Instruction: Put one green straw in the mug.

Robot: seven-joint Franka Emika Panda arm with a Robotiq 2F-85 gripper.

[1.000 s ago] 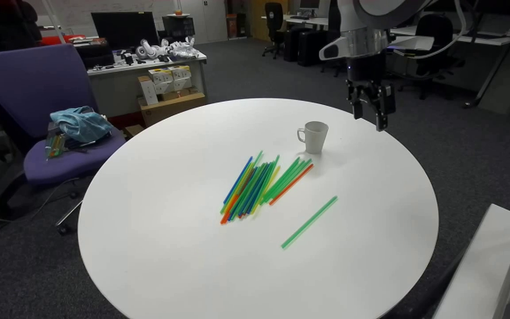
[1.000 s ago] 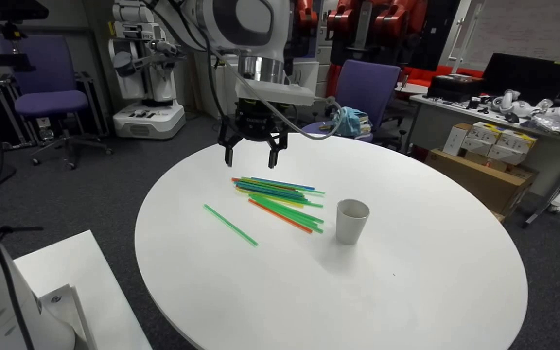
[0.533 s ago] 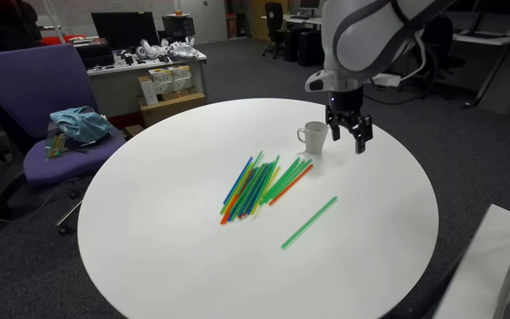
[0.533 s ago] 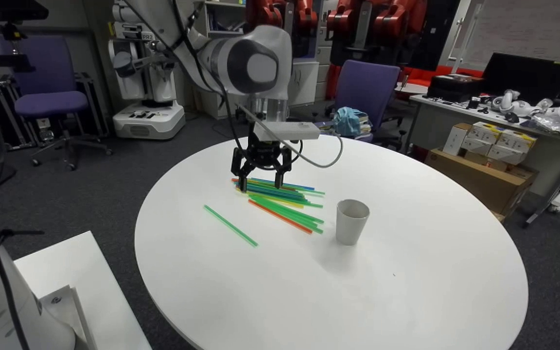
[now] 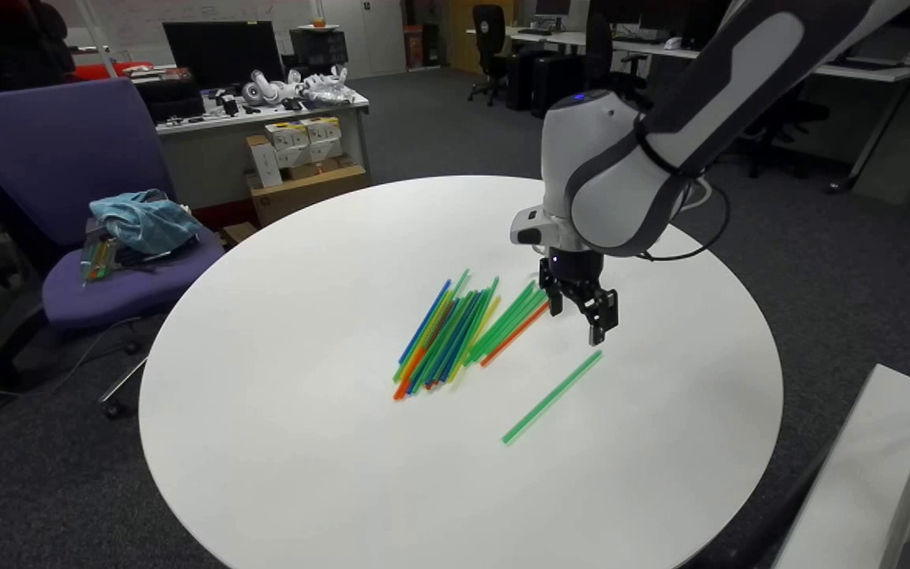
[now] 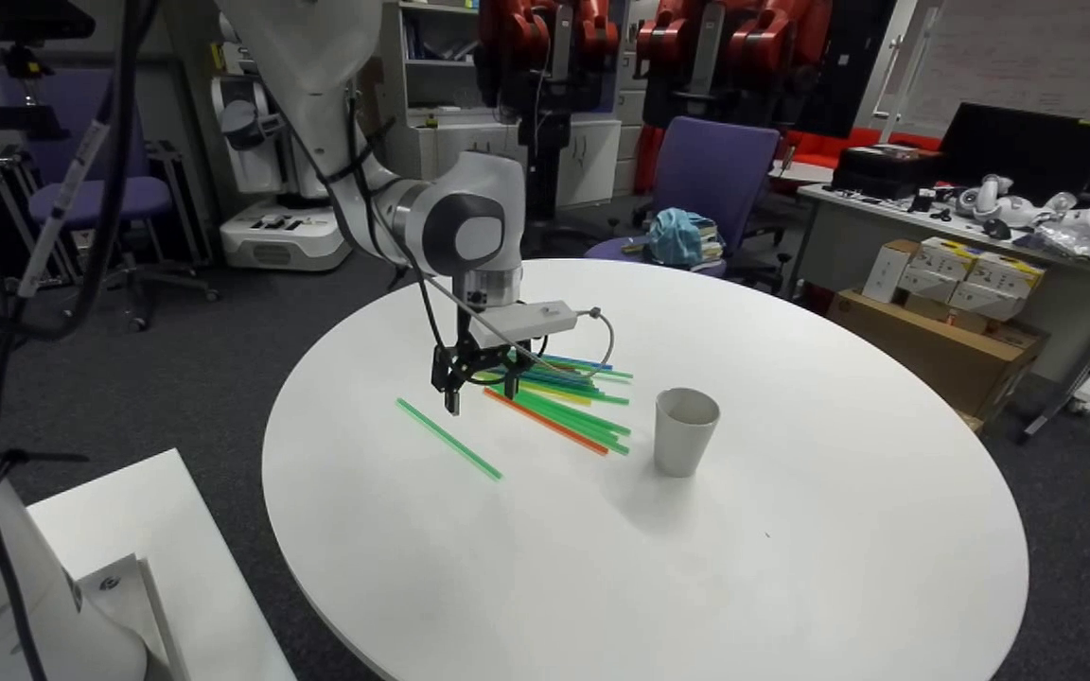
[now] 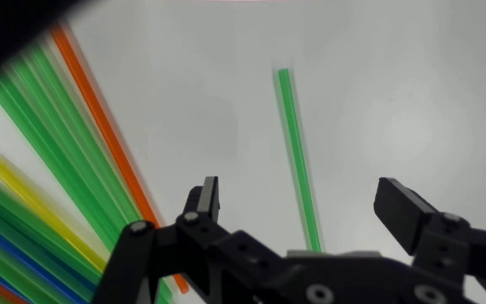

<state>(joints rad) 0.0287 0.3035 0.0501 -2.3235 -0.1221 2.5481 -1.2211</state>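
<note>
A lone green straw (image 5: 552, 397) lies flat on the white round table, apart from the other straws. It also shows in an exterior view (image 6: 449, 439) and in the wrist view (image 7: 295, 135). The white mug (image 6: 685, 430) stands upright on the table; elsewhere the arm hides nearly all of it, and it is out of the wrist view. My gripper (image 5: 576, 322) is open and empty above the table, seen also in an exterior view (image 6: 482, 399). In the wrist view my gripper (image 7: 298, 182) has its fingers on either side of the straw's line, still above it.
A pile of green, blue, yellow and orange straws (image 5: 447, 340) lies beside the lone straw. Several green straws (image 6: 559, 413) and an orange straw (image 6: 545, 423) lie at its near side, close to the mug. The round table (image 5: 281, 474) has a free edge all round.
My open gripper has come down and across toward the lone green straw, and the arm now covers the mug in an exterior view. The straws and mug have not moved.
</note>
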